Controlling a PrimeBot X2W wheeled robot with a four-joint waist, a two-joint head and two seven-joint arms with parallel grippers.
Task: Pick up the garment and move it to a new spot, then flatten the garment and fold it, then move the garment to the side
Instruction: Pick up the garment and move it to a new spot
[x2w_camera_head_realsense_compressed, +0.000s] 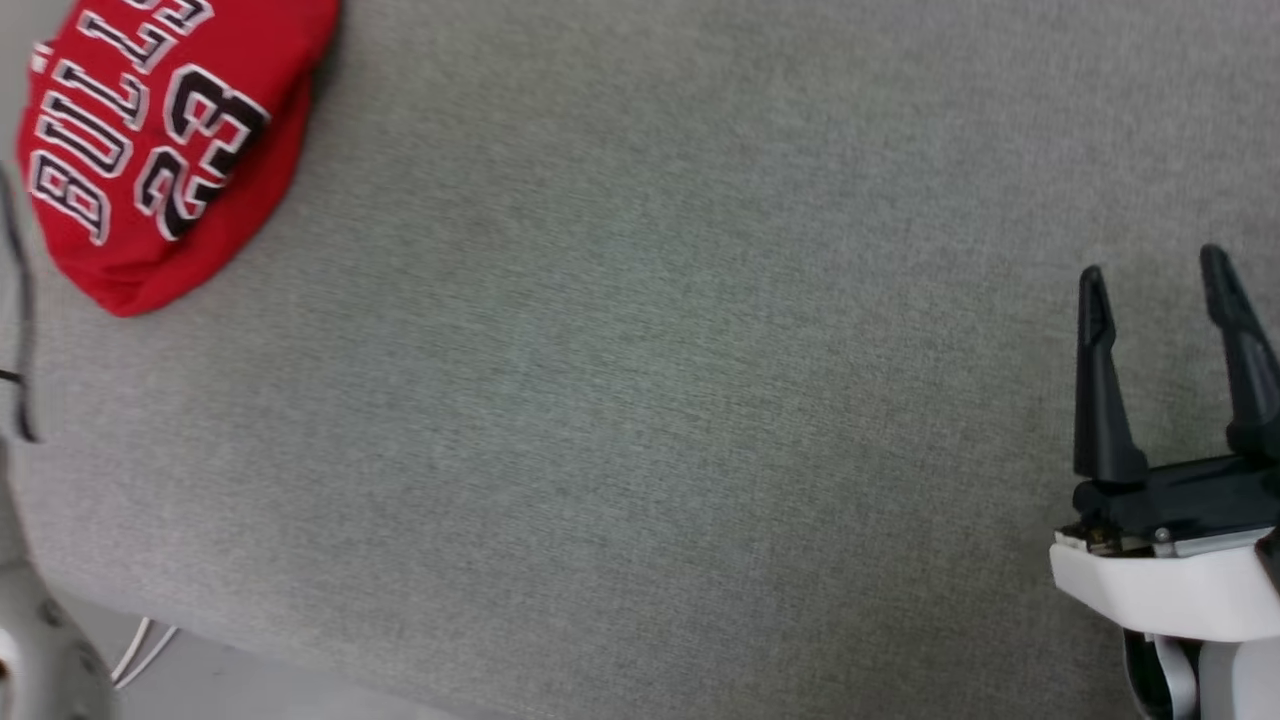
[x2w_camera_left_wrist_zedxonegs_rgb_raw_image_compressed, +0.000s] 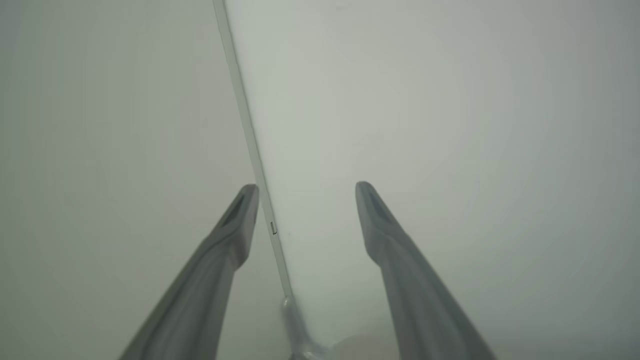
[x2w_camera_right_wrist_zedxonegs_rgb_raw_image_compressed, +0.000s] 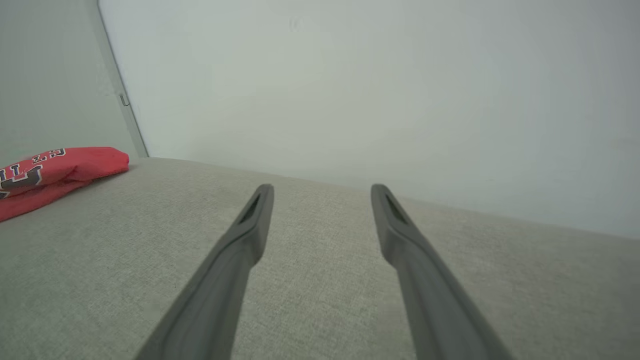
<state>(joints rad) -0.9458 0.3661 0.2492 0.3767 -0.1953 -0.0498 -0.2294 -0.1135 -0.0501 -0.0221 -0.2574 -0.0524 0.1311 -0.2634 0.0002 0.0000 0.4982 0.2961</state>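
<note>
Jaws: spread on both the left gripper (x2w_camera_left_wrist_zedxonegs_rgb_raw_image_compressed: 306, 186) and the right gripper (x2w_camera_head_realsense_compressed: 1152, 262), with nothing between them.
Garment (x2w_camera_head_realsense_compressed: 160, 150): red, folded into a compact bundle, lettering up. It lies at the far left corner of the desk (x2w_camera_head_realsense_compressed: 640, 400), well apart from the right gripper.
Left gripper: faces a pale wall (x2w_camera_left_wrist_zedxonegs_rgb_raw_image_compressed: 450, 100).
Status, as judged: folding and side placement look done.
Hazard: the bundle sits close to the desk's edge, so a brush from a passing arm could loosen the fold or push it off.
</note>
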